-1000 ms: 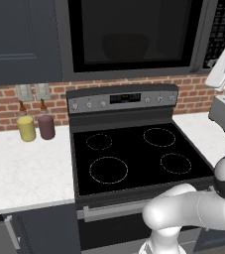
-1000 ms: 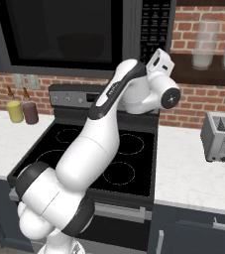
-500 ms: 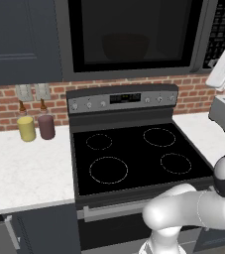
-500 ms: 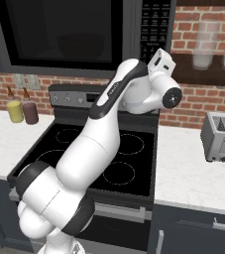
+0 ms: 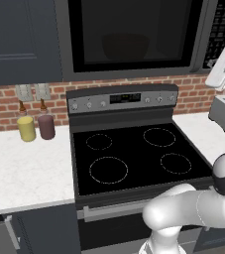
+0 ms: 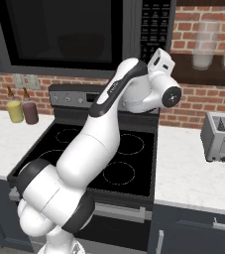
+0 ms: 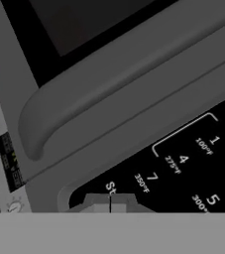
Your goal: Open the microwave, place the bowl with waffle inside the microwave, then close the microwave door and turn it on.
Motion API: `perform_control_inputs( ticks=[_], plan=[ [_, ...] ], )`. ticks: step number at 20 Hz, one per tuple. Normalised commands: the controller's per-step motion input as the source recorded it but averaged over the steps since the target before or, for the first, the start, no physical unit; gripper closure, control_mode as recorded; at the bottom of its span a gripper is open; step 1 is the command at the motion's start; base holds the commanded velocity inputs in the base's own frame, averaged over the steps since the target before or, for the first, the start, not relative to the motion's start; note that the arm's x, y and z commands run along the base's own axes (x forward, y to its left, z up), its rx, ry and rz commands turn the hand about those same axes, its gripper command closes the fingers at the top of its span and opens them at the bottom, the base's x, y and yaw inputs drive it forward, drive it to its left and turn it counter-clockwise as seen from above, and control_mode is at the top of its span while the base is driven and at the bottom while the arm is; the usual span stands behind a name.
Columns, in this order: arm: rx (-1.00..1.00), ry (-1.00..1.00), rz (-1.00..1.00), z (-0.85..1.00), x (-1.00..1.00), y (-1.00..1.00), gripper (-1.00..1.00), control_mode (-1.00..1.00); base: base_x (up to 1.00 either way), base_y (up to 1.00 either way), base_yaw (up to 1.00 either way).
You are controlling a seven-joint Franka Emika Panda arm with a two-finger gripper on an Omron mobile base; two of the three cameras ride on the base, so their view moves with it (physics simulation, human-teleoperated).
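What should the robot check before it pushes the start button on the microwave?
1. Microwave door closed: ok.
2. Bowl inside, seen dimly through the window: ok.
3. Waffle in the bowl: cannot tell, too dark.
4. Gripper at the keypad, fingers together: ok.
5. Tips on the start button: cannot tell, only "St" shows just above them.
6. Handle out of the way: ok, it sits off to the side of the tips.

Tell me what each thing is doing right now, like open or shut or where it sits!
microwave door: shut.
bowl: inside the microwave, behind the window.
claw: fingers together, right at the keypad.
stove: burners bare.
toaster: standing on the counter, slots empty.
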Motion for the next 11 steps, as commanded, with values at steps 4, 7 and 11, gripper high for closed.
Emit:
perform_control_inputs(
  ticks=[4,7,11],
  plan=[
    [-0.05,0.0,0.0,-0.06,0.19,0.0,1.0,-1.0,0.0,0.0,0.0],
    [-0.05,0.0,-0.02,-0.02,0.45,0.02,1.0,-1.0,0.0,0.0,0.0],
    [-0.05,0.0,-0.05,-0.02,0.45,0.14,1.0,-1.0,0.0,0.0,0.0]
  ],
)
